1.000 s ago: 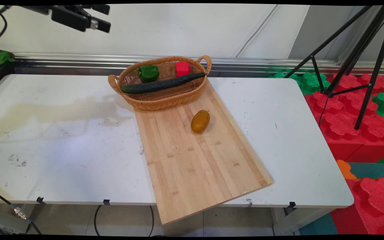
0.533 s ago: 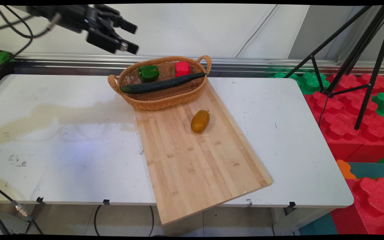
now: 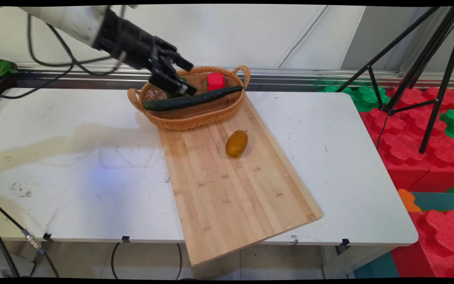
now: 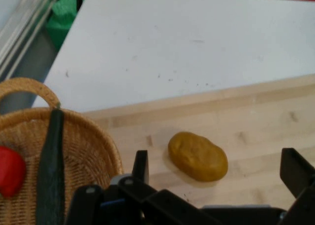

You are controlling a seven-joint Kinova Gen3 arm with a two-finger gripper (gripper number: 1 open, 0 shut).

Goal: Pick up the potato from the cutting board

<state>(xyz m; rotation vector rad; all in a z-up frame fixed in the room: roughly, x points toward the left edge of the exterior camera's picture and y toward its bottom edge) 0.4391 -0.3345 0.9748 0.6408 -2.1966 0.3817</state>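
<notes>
Hanging over the left part of the wicker basket (image 3: 195,114), the black gripper (image 3: 187,79) has its fingers spread wide with nothing between them; the hand view shows one fingertip (image 4: 141,166) at lower centre and the other at the right edge. Basket sits at the far end of the wooden cutting board (image 3: 235,185), on the white table (image 3: 73,165). Inside the basket: a long dark cucumber (image 3: 191,100) lying across it from left to right, a red pepper (image 3: 215,81) at the far right side, and a green pepper (image 3: 177,93) mostly hidden behind the gripper, which is still well above it. Gripper's lower finger appears just above the cucumber in the main view. A brownish-yellow potato (image 3: 237,143) lies alone on the board, nearer than the basket and well apart from the gripper; in the hand view it shows between the two fingers. Black tripod (image 3: 420,75) stands at the right, off the table, over red and green foam blocks (image 3: 420,130).
</notes>
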